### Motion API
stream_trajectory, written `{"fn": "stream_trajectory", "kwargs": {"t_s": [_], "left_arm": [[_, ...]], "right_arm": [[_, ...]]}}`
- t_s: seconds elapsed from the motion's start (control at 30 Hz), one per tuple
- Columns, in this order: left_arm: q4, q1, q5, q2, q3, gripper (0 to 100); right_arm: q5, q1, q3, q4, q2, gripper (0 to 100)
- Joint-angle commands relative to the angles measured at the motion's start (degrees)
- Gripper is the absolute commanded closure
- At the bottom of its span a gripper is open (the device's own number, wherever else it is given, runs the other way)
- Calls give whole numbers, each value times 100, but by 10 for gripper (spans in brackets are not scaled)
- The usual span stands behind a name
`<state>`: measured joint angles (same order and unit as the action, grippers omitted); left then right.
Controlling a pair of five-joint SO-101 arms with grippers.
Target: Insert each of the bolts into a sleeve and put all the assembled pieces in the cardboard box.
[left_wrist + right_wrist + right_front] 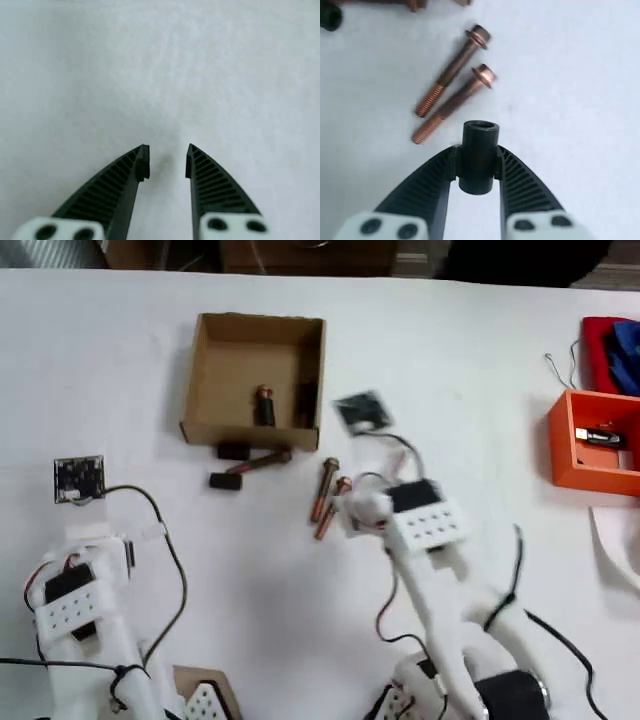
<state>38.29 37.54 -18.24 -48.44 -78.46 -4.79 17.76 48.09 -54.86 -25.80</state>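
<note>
Beside two bolts (452, 65): right pincer (476, 160) grips black sleeve (480, 142) | left pincer (166, 162) parted over table (160, 60)

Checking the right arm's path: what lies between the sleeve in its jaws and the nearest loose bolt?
In the right wrist view the table is bare between the sleeve in the right gripper and the nearest bolt.

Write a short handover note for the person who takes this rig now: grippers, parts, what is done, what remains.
Left gripper: open, empty, over the table.
Right gripper: shut on a black sleeve, held upright near two loose bolts.
Cardboard box: two assembled pieces inside.
In front of the box: a third bolt and two loose sleeves.
Done: two pieces boxed.
Left: put the three loose bolts into sleeves, then box them all.
</note>
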Motion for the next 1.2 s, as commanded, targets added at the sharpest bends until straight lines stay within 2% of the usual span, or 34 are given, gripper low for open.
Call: {"fn": "stream_trajectory", "kwargs": {"t_s": [0.0,0.17,0.27,0.53,0.77,0.93,1.0,1.07,1.17], "left_arm": [[-88,53,0,-53,22,854],[-88,53,0,-53,22,854],[-88,53,0,-53,22,854],[-88,53,0,-53,22,854],[-9,-70,9,-53,22,854],[967,-352,35,-97,409,854],[1662,-352,35,-264,892,854],[2523,-352,35,-536,1376,854],[3464,-536,0,-967,1569,854]], "right_arm": [[-79,-725,264,48,-374,978],[-466,-892,589,75,-374,978],[-448,-892,721,215,-374,978],[-448,-892,1697,1393,-374,978],[-448,-892,1758,1631,-374,976],[-484,-901,1626,1596,-479,974],[-484,-884,1591,1560,-637,970],[-457,-884,1591,1429,-840,923],[-448,-884,1600,1376,-1121,782]]}}
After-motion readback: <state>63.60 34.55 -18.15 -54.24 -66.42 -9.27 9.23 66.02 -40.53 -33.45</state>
